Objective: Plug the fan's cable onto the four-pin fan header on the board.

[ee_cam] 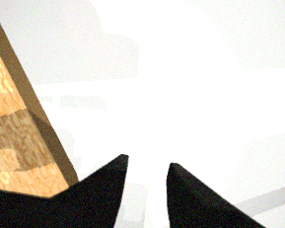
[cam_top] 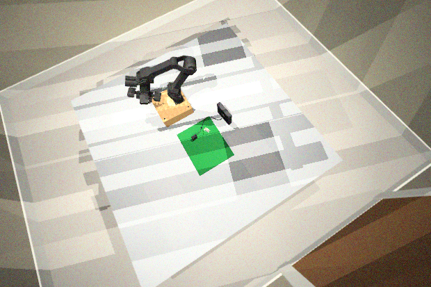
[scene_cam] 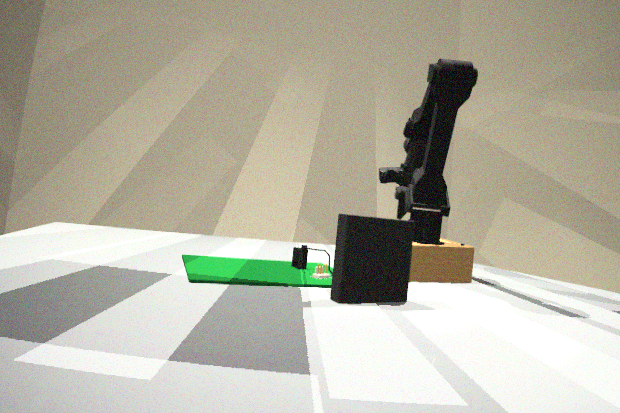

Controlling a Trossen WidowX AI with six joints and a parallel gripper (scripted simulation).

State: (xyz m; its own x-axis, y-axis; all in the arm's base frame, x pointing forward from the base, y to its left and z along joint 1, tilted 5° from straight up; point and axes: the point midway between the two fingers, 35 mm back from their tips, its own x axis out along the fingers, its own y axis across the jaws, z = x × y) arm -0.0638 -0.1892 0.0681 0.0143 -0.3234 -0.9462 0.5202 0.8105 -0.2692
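One pincer (cam_top: 144, 98) (ee_cam: 147, 167) (two fingers, parted) stands released; one plug (cam_top: 194, 137) (scene_cam: 299, 257), one header (cam_top: 206, 130) (scene_cam: 321, 275), unjoined.

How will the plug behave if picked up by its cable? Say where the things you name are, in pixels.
The plug (cam_top: 194, 137) (scene_cam: 299, 257) looks like a small rigid block, so it should probably keep its shape. The cable (cam_top: 201, 126) (scene_cam: 317, 249) is thin and curved, so likely floppy: the plug may swing or twist. The cable runs to the fan (cam_top: 224, 112) (scene_cam: 372, 260), which could tug back.
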